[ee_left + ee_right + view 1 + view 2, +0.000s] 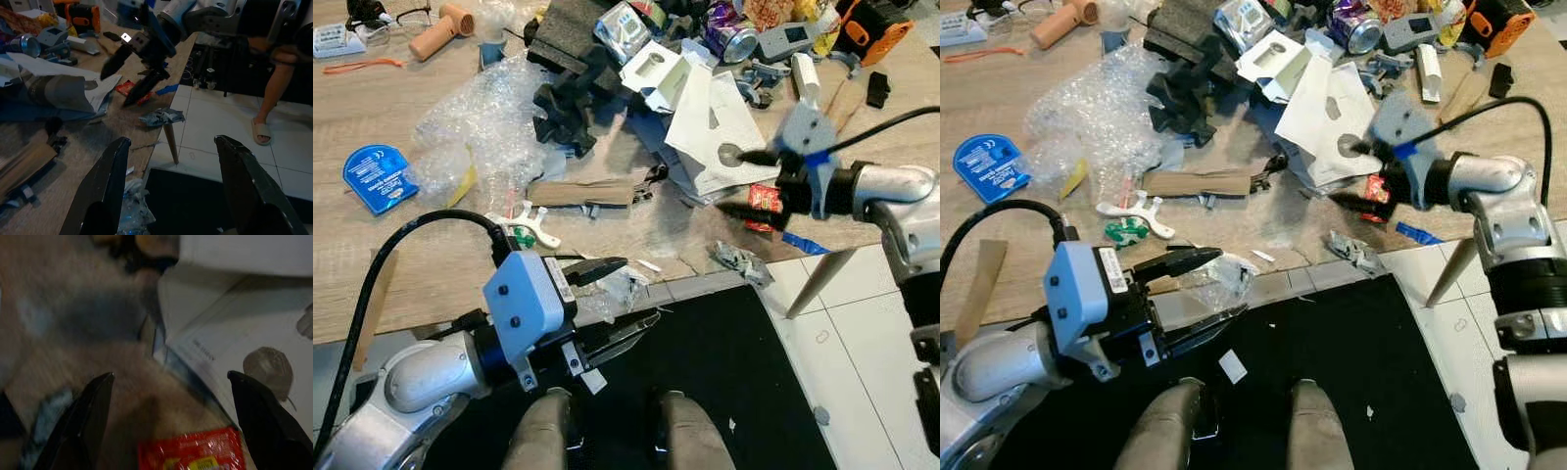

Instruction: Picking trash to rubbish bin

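At the wooden table's near edge, in the head view, I hold my left gripper spread over a crumpled clear wrapper, ready to close; my right gripper hangs splayed above a red packet near the right edge. My left wrist view shows the fingers apart. My right wrist view frames the packet between parted fingers.
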Motion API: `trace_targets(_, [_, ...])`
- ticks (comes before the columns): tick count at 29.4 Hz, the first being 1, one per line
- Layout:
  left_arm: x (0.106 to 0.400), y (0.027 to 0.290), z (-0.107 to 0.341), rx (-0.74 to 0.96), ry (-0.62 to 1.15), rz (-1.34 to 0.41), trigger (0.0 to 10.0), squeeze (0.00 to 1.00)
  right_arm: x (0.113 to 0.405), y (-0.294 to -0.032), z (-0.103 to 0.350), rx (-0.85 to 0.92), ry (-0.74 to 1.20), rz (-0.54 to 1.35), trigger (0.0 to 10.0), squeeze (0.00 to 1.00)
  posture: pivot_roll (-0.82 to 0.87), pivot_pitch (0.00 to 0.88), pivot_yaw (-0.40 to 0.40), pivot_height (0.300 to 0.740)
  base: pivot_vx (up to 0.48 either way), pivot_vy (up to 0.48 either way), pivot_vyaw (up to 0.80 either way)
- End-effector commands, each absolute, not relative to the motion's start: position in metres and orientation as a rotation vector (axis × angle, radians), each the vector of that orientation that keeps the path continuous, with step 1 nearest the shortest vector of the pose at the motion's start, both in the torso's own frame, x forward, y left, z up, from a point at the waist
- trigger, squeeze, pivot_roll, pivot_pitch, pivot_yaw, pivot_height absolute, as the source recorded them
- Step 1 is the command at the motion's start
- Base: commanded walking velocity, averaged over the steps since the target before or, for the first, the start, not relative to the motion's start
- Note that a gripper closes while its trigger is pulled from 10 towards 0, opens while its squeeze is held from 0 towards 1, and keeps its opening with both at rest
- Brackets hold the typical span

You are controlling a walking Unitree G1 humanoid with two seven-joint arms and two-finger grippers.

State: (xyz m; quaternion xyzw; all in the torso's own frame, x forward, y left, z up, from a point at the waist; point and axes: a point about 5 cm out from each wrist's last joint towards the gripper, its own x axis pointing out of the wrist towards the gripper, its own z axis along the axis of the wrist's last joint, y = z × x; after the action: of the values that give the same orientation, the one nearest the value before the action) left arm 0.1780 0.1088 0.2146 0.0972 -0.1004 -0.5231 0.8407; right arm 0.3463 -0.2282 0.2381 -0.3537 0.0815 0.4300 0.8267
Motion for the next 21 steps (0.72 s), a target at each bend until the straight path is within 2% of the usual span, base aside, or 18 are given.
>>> trace_targets(1, [0.177,0.107,0.211,0.197,-0.206,-1.117,10.0,0.00,0.349,-0.233,0.233,-0.884,0.218,0.895,10.0,0.00,-0.10,0.234,-0.029,0.740,0.000,0.000,0.00])
trace_targets(9, [0.178,0.107,0.212,0.200,-0.213,-1.117,10.0,0.00,0.363,-0.223,0.236,-1.106,0.187,0.798,10.0,0.00,-0.10,0.236,-0.031,0.740,0.000,0.000,0.00])
trace_targets(21, [0.177,0.106,0.212,0.198,-0.218,-1.116,10.0,0.00,0.373,-0.217,0.229,-1.220,0.100,0.700,10.0,0.00,-0.10,0.245,-0.033,0.740,0.000,0.000,0.00])
